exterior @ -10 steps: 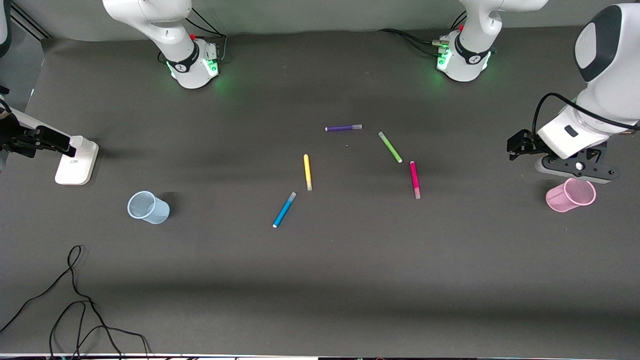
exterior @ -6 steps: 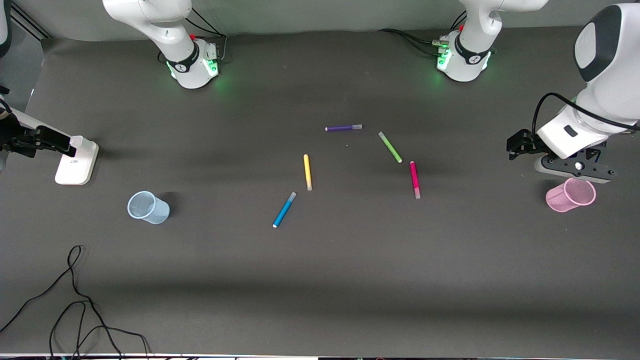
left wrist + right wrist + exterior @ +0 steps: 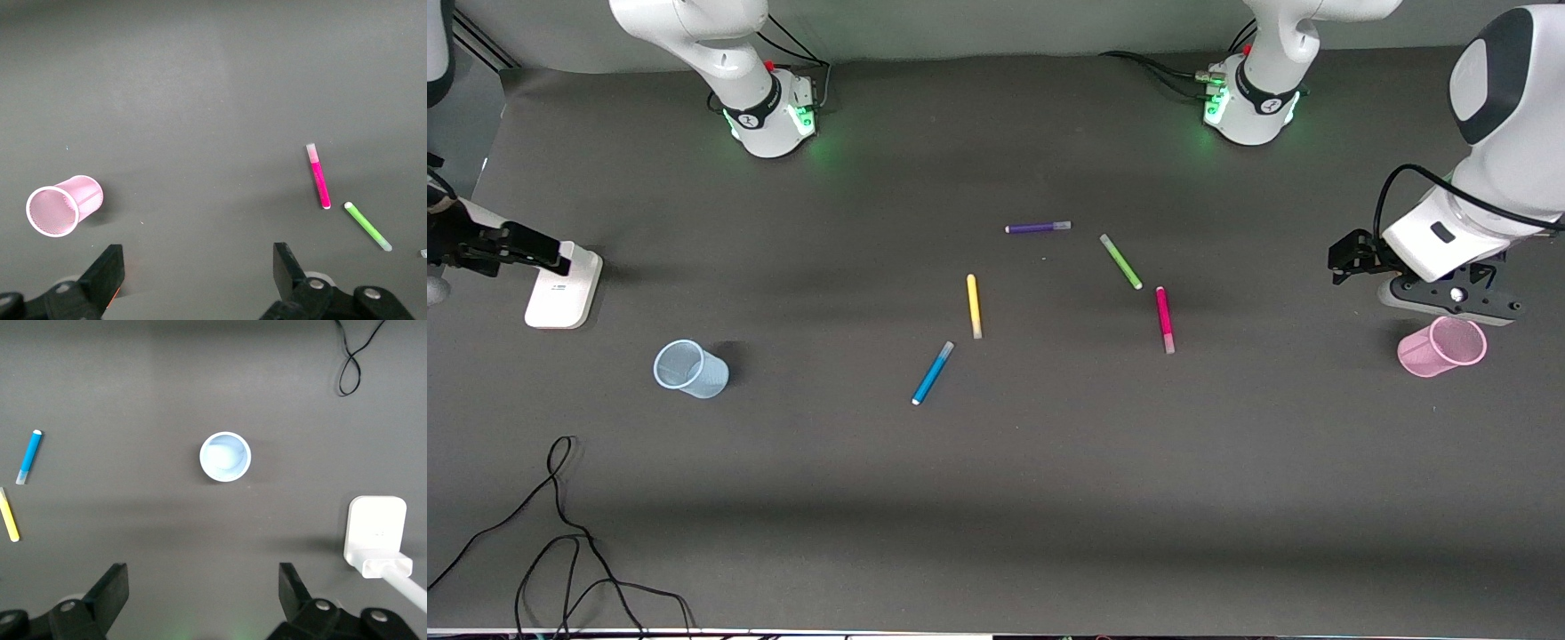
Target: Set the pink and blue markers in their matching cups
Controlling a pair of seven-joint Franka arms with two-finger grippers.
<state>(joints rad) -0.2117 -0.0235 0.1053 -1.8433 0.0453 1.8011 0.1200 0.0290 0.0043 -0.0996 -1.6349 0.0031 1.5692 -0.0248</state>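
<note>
The pink marker (image 3: 1164,318) (image 3: 318,185) and the blue marker (image 3: 932,373) (image 3: 29,457) lie flat mid-table, apart from each other. The pale blue cup (image 3: 690,368) (image 3: 225,457) stands toward the right arm's end. The pink cup (image 3: 1442,347) (image 3: 63,207) stands toward the left arm's end. My left gripper (image 3: 197,267) hangs open and empty over bare table beside the pink cup. Over the table near the pale blue cup, my right gripper (image 3: 203,583) is open and holds nothing.
A purple pen (image 3: 1038,228), a green pen (image 3: 1120,261) and a yellow pen (image 3: 974,306) lie among the markers. A white stand (image 3: 560,289) sits at the right arm's end. A black cable (image 3: 560,533) loops near the front edge.
The right arm's hand has shifted slightly by the white stand. The markers, cups and the left arm have stayed where they were.
</note>
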